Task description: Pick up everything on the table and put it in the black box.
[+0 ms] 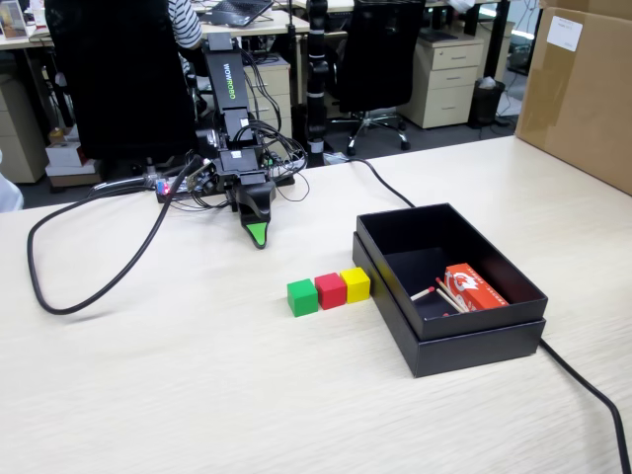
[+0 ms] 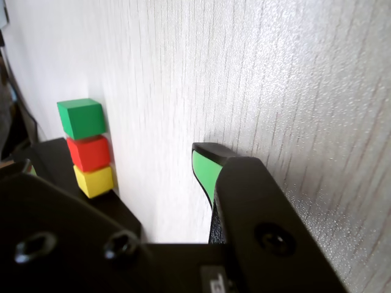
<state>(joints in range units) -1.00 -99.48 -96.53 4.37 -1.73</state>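
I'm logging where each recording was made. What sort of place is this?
Most likely an open-plan office. Behind the table stand a swivel office chair and drawer pedestals under desks, one with a laptop. A large cardboard carton sits at the table's right.

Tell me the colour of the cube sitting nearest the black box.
Yellow. The yellow cube sits closest to the black box, clearest in the fixed view.

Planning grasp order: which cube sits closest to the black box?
The yellow cube, at the row's end beside the black box; red cube is middle, green cube farthest.
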